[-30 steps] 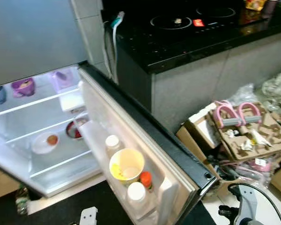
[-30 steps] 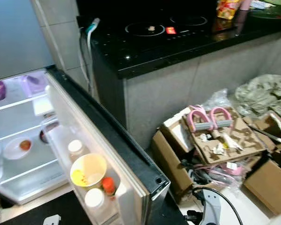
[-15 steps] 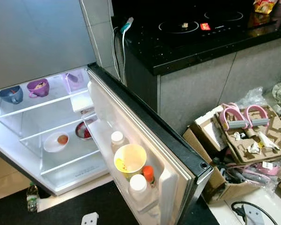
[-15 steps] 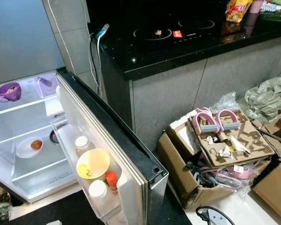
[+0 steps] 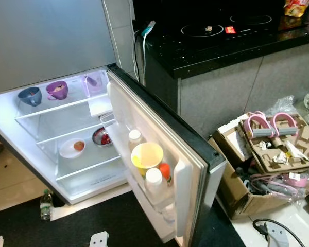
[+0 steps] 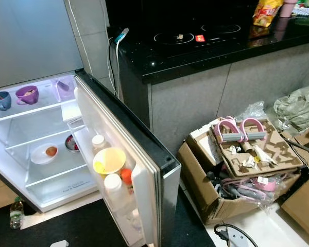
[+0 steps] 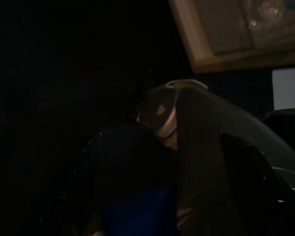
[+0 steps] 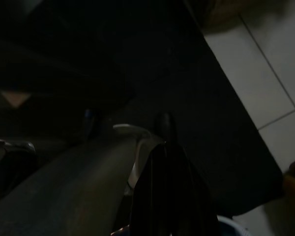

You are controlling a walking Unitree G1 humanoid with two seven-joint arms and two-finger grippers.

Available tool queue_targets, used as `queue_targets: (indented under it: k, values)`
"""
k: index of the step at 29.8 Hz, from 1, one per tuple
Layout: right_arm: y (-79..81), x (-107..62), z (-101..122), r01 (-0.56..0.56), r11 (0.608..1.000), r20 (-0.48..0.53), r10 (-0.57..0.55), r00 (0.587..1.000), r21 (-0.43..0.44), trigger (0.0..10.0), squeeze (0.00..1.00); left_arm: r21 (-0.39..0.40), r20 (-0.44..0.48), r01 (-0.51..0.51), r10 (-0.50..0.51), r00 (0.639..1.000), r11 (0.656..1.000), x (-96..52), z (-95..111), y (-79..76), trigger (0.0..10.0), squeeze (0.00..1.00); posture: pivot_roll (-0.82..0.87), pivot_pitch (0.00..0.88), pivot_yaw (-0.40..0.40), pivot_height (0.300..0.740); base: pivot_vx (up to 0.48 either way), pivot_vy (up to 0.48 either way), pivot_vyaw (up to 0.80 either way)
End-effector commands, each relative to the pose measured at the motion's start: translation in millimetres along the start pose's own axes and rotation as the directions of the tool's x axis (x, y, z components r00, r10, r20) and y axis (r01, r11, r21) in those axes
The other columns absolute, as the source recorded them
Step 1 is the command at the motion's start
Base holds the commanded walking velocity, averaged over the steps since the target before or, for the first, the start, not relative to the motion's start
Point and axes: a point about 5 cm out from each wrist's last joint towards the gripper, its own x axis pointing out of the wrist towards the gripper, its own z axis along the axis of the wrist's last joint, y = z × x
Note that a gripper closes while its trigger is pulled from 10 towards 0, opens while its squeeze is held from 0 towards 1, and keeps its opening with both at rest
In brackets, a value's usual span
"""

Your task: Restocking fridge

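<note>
The fridge (image 5: pixel 67 170) stands open and lit, its door (image 5: pixel 159 154) swung out towards me. On the top shelf are a blue cup (image 5: pixel 30 95), a purple cup (image 5: pixel 57 90) and a lilac jug (image 5: pixel 92 82). Two shelves lower lie a white plate (image 5: pixel 72 148) with an orange bit of food and a small red bowl (image 5: pixel 101 137). The door rack holds a yellow bowl (image 5: pixel 147 156), an orange-capped bottle (image 5: pixel 165 171) and two white-capped bottles (image 5: pixel 154 180). Both arms hang low in the dark: the left gripper (image 7: pixel 196 187) and the right gripper (image 8: pixel 167 187) over a black mat.
A black counter (image 5: pixel 216 56) with a hob stands right of the fridge. Open cardboard boxes (image 6: pixel 237 170) with pink handles and packing fill the floor at the right. A water bottle (image 5: pixel 45 204) stands on the floor by the fridge's left corner. A black mat (image 5: pixel 92 221) lies before the fridge.
The whole picture has shifted: the camera has turned and drawn back, so more of the fridge's inside and left side shows. Nothing in the fridge has moved.
</note>
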Motion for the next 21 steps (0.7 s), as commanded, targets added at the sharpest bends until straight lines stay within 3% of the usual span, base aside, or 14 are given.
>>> queue_targets:
  k: [1, 21]
  values:
    - [2.9, 0.7, -3.1, -0.005, 1.0, -0.002, 0.005, 1.0, -0.02, 10.0, 0.0, -0.006, -0.054, -0.005, 0.005, 0.999, 1.0, -1.3, -13.4, -0.7, 10.0, 0.0, -0.03, 0.046, 0.037, 0.74, -0.322, 0.0, 0.0]
    - [2.4, 0.0, -8.1, -0.016, 0.997, -0.032, 0.014, 0.999, -0.071, 10.0, 0.0, -0.001, -0.044, -0.023, 0.023, 0.999, 1.0, -1.6, -10.7, 1.7, 10.0, 0.0, -0.04, 0.045, 0.034, 0.74, 0.0, 0.0, 0.78]
